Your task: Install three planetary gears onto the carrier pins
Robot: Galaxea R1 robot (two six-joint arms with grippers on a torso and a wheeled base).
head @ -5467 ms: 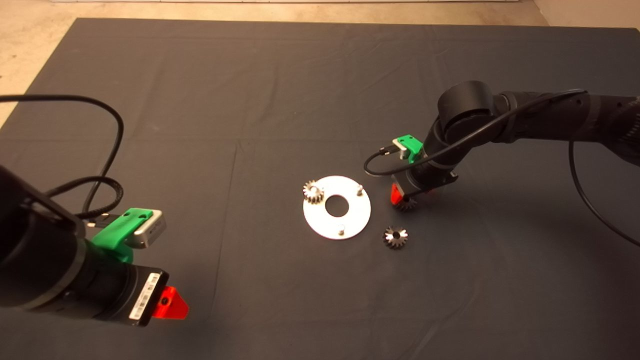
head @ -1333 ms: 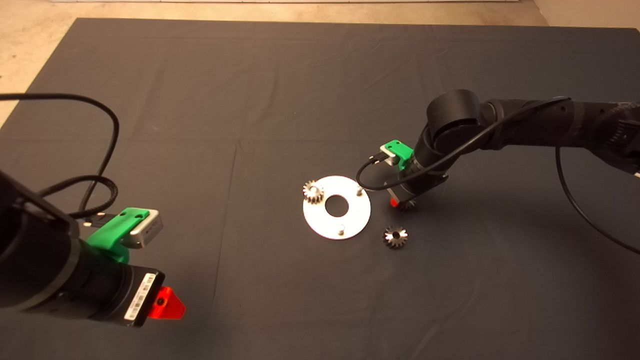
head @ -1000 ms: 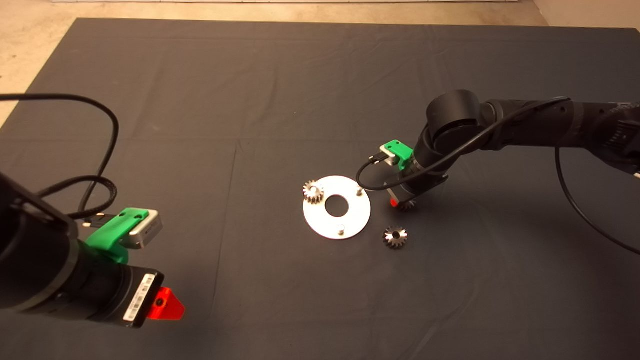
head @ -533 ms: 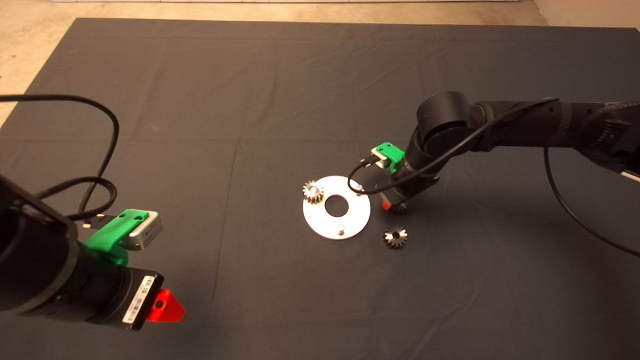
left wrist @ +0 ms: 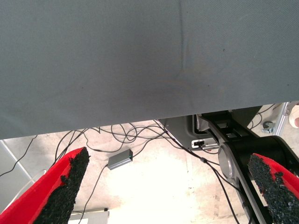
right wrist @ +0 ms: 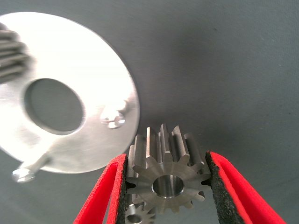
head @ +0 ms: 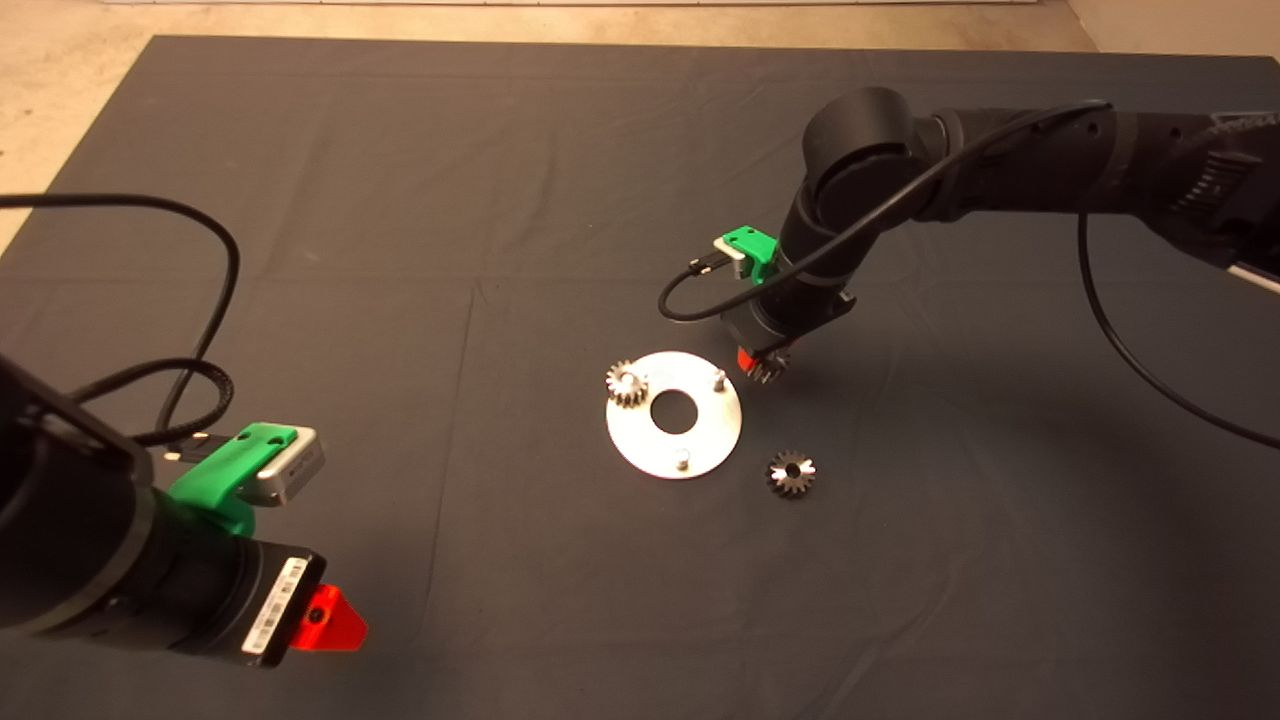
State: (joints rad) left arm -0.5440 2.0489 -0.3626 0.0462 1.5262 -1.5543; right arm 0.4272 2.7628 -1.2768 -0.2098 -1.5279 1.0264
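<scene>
The silver disc (head: 700, 440) lies mid-mat with one planetary gear (head: 626, 384) seated on its left carrier pin. Two other carrier pins (head: 718, 380) (head: 681, 460) stand bare. My right gripper (head: 760, 364) hovers just right of the far bare pin, shut on a second gear (head: 770, 369). In the right wrist view that gear (right wrist: 168, 179) sits between the red fingers (right wrist: 110, 186), above the mat and beside the disc (right wrist: 70, 135) and its pin (right wrist: 114, 119). A third gear (head: 791, 474) lies flat on the mat right of the disc. My left gripper (head: 330, 620) is parked at the lower left, open.
The dark mat (head: 500, 200) is flat around the disc, with faint creases across it. Black cables (head: 215, 300) loop over its left side. The left wrist view shows the mat's edge (left wrist: 140, 119) and a floor with cables and a stand beyond.
The right gripper has risen from the mat with the gear and moved left and away, from beside the disc's right edge to near the far right pin. The left arm has barely moved.
</scene>
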